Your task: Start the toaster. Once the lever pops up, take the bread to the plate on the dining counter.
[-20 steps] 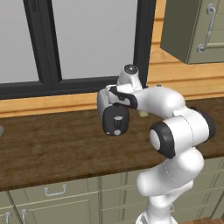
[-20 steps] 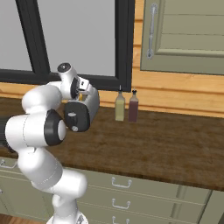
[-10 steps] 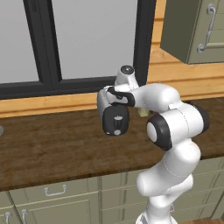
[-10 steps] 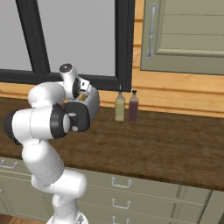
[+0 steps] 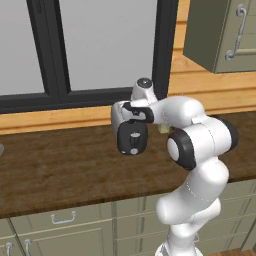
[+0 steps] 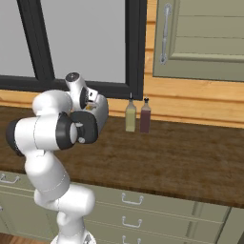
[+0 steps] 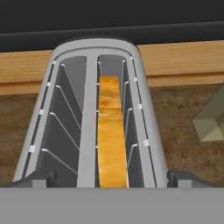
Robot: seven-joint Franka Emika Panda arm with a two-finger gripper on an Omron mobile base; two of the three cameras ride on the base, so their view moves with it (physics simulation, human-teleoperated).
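In the hand view I look straight down into the silver toaster (image 7: 89, 109), which has two slots. The golden bread (image 7: 109, 131) stands on edge in the right slot, and the left slot holds nothing. My gripper (image 7: 113, 180) hangs open just above the toaster's near end, one dark fingertip (image 7: 40, 178) on each side of the body. In the base views the white hand (image 5: 132, 138) is above the toaster, whose dark end is in plain view. The lever shows on the toaster's dark end; the plate and the dining counter are out of view.
The toaster stands on a dark wood worktop (image 5: 60, 170) with drawered cabinets, below a black-framed window (image 5: 100, 45). An olive bottle (image 6: 130, 116) and a dark red bottle (image 6: 145, 116) stand to the right by the wall. An upper cabinet (image 6: 205, 38) hangs at right.
The arm's elbow has swung a little while the hand has stayed over the same spot. The gripper has stayed open.
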